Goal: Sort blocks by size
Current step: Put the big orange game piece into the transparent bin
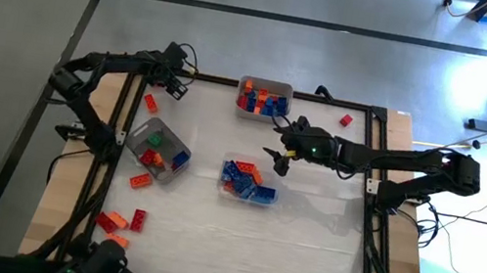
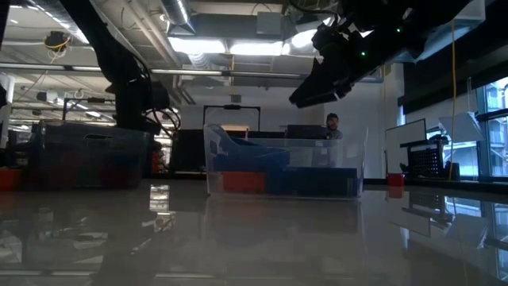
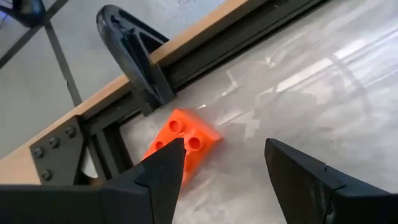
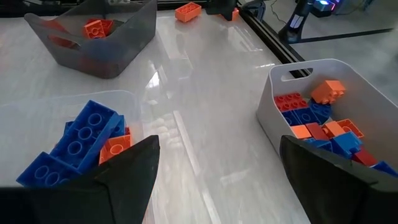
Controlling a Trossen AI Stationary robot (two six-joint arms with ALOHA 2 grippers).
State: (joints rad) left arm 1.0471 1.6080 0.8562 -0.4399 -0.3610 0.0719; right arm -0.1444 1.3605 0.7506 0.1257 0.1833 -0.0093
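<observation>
An orange block point(image 3: 185, 138) lies studs up on the table, close to the dark frame rail at the far left corner; it also shows in the high view point(image 1: 151, 101). My left gripper point(image 3: 224, 158) hangs open above it, slanting down, one finger in front of the block's near edge; no touch shows. It also shows from above point(image 1: 174, 82). My right gripper point(image 4: 217, 177) stands open and still in the air between the two middle trays point(image 1: 278, 157), holding nothing.
A white tray point(image 1: 261, 110) of mixed blocks stands at the far middle. A clear tray point(image 1: 258, 199) with blue and orange blocks sits at the centre, and a grey tray point(image 1: 165, 169) at the left. Loose blocks lie at the left point(image 1: 140, 179), near left point(image 1: 115, 221) and far right point(image 1: 345, 120).
</observation>
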